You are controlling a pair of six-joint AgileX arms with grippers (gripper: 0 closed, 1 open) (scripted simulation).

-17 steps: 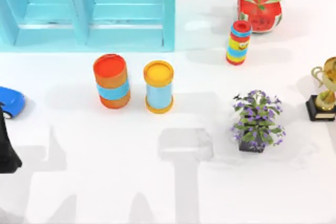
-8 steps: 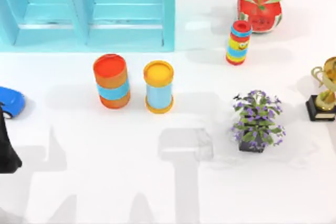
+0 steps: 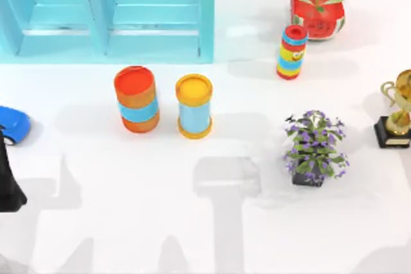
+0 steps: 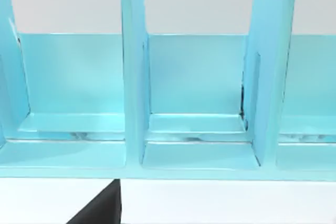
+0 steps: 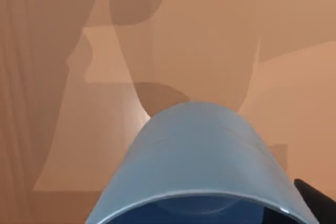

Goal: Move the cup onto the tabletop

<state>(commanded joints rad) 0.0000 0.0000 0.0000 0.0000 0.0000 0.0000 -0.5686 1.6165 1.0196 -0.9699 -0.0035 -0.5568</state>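
The blue cup (image 5: 197, 156) hangs close under my right wrist camera, its round rim toward the lens and its shadow lying apart from it on the flat surface below. My right gripper (image 5: 202, 211) is shut on the cup, with one dark finger (image 5: 315, 195) showing beside the rim. The white tabletop (image 3: 128, 210) spreads across the top view. My left arm (image 3: 8, 184) stands parked at the table's left edge. A black part of it (image 4: 100, 211) shows in the left wrist view, facing the turquoise cabinet (image 4: 194, 103).
The turquoise cabinet (image 3: 109, 17) stands at the back left. In front of it are an orange cylinder with a blue band (image 3: 135, 99) and a yellow-topped light-blue cylinder (image 3: 194, 106). A striped bottle (image 3: 292, 52), watermelon pot (image 3: 317, 11), purple plant (image 3: 313, 149), trophy (image 3: 397, 110) and blue toy car (image 3: 11, 124) stand around.
Nothing on the table has moved. A faint shadow has grown at the table's front right corner.
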